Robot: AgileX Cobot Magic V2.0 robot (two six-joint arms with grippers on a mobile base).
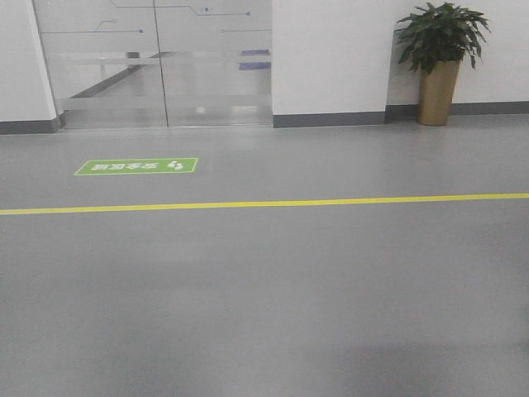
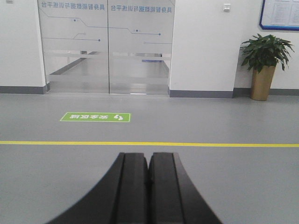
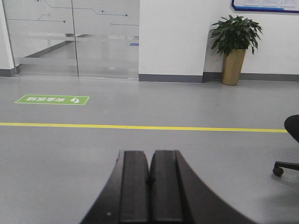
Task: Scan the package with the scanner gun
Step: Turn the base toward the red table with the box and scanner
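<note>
Where front view shows grey floor (image 1: 264, 314), yellow line (image 1: 264, 203) crosses it; green sign (image 1: 136, 166) & plant (image 1: 440, 58) lie beyond line. L wrist: left gripper (image 2: 148, 159) fingers pressed together, on near side of line. R wrist: right gripper (image 3: 149, 157) together too; prob. a chair base (image 3: 285, 165) on near side of line. No view shows package or scanner gun.

The floor (image 1: 264, 314) is plain grey, crossed by one yellow line (image 1: 264, 203). Beyond that line I see a green sign (image 1: 136, 166) with white lettering, a white wall (image 1: 331, 50) (dark grey skirting (image 1: 331, 120)) and a green plant (image 1: 442, 33) in a gold-tan pot (image 1: 436, 93).
</note>
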